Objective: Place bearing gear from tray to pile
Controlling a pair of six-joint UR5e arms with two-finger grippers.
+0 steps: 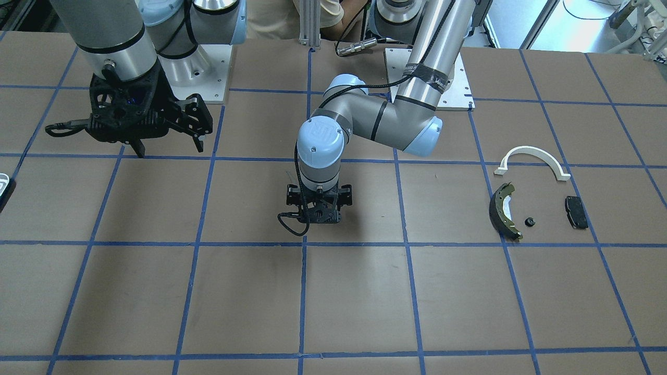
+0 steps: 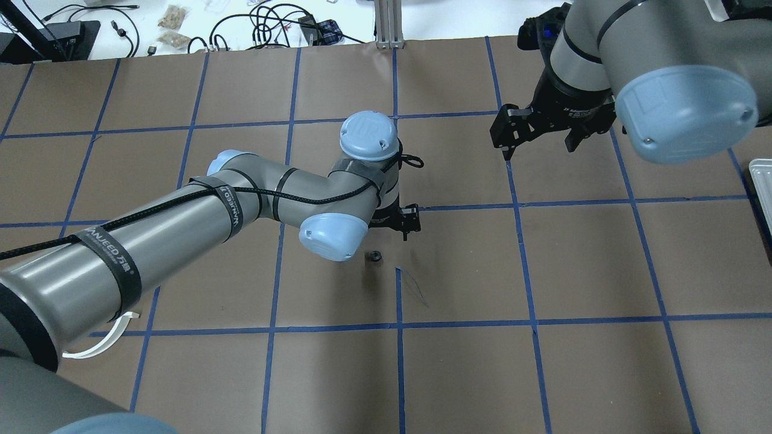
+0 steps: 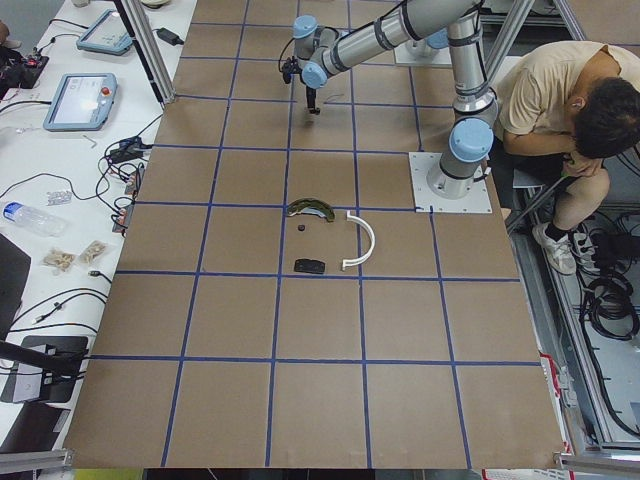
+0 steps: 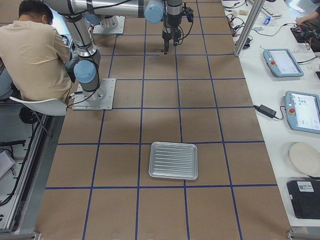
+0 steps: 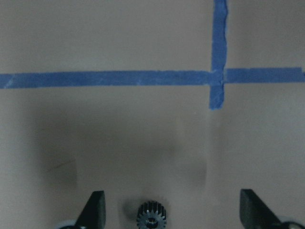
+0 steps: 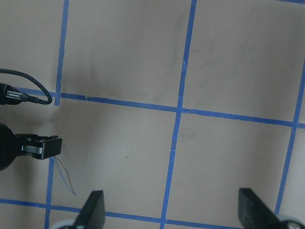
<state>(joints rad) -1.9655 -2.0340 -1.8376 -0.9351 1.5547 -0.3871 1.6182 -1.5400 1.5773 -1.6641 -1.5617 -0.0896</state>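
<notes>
1. The bearing gear [image 5: 151, 215], a small dark toothed wheel with a round centre bore, lies flat on the matte brown table [image 1: 365, 302] gridded with blue tape, well apart from the pile [image 3: 307, 209].
2. The left gripper [image 5: 171, 194] hangs low over it, its black fingers [image 5: 95, 210] spread wide. The gear sits between them, nearer the one on the wrist view's left, touching neither.
3. The right gripper [image 6: 170, 202] is raised over the table, its fingers likewise apart.
4. The pile holds a white half-ring arch [image 1: 532, 159], a curved olive-and-black brake shoe [image 1: 504, 211] and a flat black pad [image 1: 576, 212], with a small round black part [image 1: 530, 221] between shoe and pad.
5. The tray [image 4: 173, 160], ribbed grey metal with rounded corners, lies towards the table's right end.
</notes>
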